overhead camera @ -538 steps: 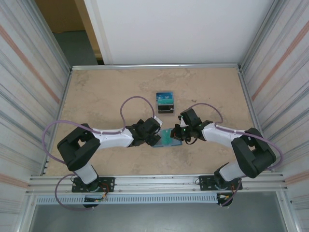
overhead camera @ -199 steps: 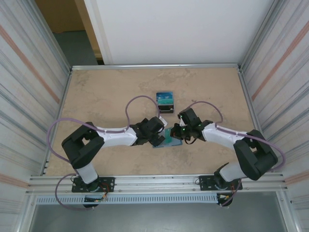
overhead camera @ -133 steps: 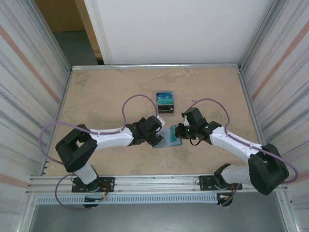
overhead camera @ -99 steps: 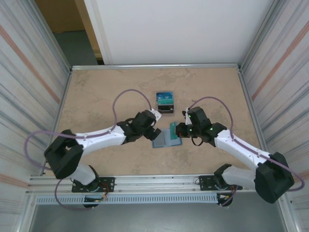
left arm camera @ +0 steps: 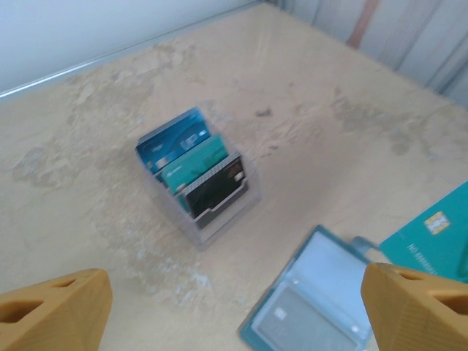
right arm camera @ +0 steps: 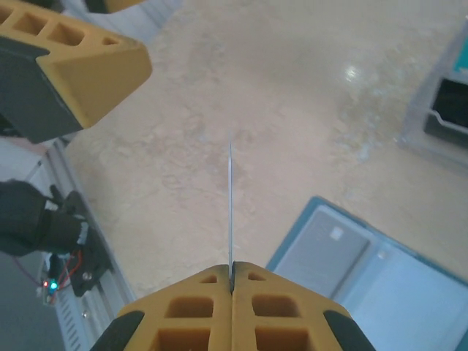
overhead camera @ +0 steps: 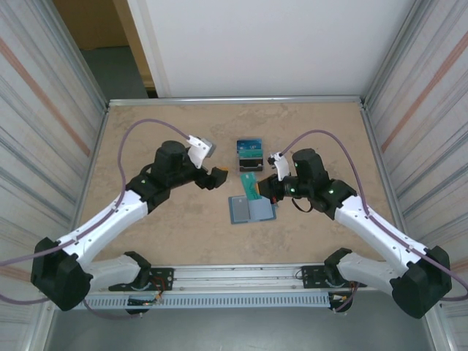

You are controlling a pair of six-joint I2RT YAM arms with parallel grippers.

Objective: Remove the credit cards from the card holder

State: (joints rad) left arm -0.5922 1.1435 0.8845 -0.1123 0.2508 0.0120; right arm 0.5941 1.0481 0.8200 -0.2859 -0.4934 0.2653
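Two arms reach in over the desk from its near edge, the left hand and the right hand facing each other above the middle. The left hand hangs with its orange fingers spread wide and nothing between them, raised above the desk on the side towards the left edge. The right hand is pinched tight on a teal credit card, which it holds clear of the desk. From the right wrist the card appears edge-on as a thin line rising from the closed fingertips. The card holder lies flat and spread open near the middle of the desk, a little towards the near edge, just below the lifted card and apart from both hands. Its grey-blue inner pockets face up, and one of them shows a grey card face with a small chip mark. Further towards the far edge, apart from the card holder, a small clear stand holds three upright cards in a row: blue at the back, teal in the middle, black in front.
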